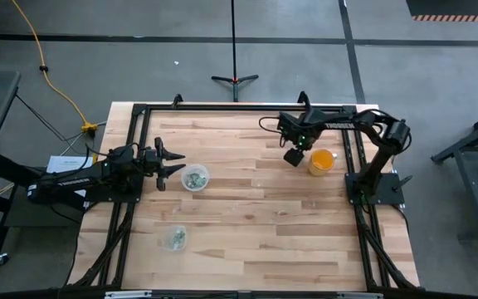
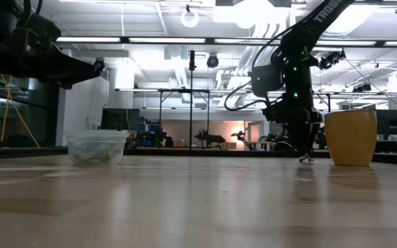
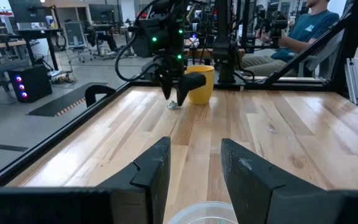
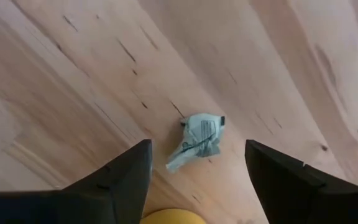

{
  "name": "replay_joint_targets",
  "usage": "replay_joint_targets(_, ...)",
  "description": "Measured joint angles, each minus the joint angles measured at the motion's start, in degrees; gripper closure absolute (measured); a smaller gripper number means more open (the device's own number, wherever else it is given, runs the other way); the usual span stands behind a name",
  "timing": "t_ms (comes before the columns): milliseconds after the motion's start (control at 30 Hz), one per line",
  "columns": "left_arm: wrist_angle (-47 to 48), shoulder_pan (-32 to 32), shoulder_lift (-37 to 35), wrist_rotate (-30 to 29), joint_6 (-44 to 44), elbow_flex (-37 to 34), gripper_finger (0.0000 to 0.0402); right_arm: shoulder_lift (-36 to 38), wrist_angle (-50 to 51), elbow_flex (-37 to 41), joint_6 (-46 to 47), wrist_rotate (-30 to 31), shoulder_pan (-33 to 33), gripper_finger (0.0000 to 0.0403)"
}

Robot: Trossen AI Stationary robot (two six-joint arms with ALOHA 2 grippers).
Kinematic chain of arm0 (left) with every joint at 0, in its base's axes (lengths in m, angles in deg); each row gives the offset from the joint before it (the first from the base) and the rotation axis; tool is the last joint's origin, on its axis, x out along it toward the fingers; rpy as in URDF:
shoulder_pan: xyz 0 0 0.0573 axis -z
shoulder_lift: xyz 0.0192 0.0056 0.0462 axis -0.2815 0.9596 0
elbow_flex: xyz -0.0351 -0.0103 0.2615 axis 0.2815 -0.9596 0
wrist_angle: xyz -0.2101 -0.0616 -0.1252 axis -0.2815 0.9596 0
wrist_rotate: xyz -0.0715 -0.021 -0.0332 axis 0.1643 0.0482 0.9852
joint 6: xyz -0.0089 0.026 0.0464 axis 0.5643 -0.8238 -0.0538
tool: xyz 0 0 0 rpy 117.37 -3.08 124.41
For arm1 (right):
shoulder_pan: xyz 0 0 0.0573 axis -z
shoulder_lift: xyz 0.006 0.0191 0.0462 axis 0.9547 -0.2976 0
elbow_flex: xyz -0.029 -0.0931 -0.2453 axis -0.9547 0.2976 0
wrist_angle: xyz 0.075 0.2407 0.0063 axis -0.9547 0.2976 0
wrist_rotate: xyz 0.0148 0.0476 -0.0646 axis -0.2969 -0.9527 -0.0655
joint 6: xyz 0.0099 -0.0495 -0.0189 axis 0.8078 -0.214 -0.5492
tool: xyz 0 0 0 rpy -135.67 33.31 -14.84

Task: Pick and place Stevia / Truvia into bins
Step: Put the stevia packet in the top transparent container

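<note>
Reaching for a packet: the pick step is in hand.

The left gripper waits open and empty just beside a clear cup already holding packets. The right gripper hovers with jaws spread wide, holding nothing, over a crumpled packet on the table beside a yellow cup; next it likely must descend and close.

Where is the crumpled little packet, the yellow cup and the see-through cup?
crumpled packet (image 4: 197, 140), right wrist view, its middle.
yellow cup (image 2: 351, 138), low view, its side wall.
clear cup (image 1: 195, 177), high view, its rim.
</note>
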Motion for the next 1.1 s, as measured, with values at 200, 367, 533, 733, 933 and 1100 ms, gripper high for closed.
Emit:
replay_joint_targets(200,0.21,0.00,0.00,-0.96,-0.25,-0.02,0.0224,0.00,-1.31,1.58,-0.17,0.21,0.02,0.0155)
replay_joint_targets(367,0.24,0.00,-0.01,-1.04,-0.22,-0.02,0.0224,-0.02,-4.71,2.49,-0.57,0.47,0.02,0.0155)
replay_joint_targets(533,0.26,0.00,-0.01,-1.04,0.01,-0.02,0.0224,-0.02,-4.40,2.65,-0.63,0.72,0.02,0.0157)
replay_joint_targets(733,0.28,0.00,-0.01,-1.08,0.01,-0.02,0.0224,-0.02,-2.87,2.65,-1.77,0.66,0.02,0.0197)
replay_joint_targets(933,0.28,0.00,-0.02,-1.15,0.01,-0.02,0.0224,-0.02,-3.25,2.65,-2.14,-0.15,0.04,0.0254)
replay_joint_targets(1100,0.28,0.00,0.00,-1.15,0.01,-0.02,0.0224,-0.02,-4.16,2.65,-2.28,-0.11,0.04,0.0302)
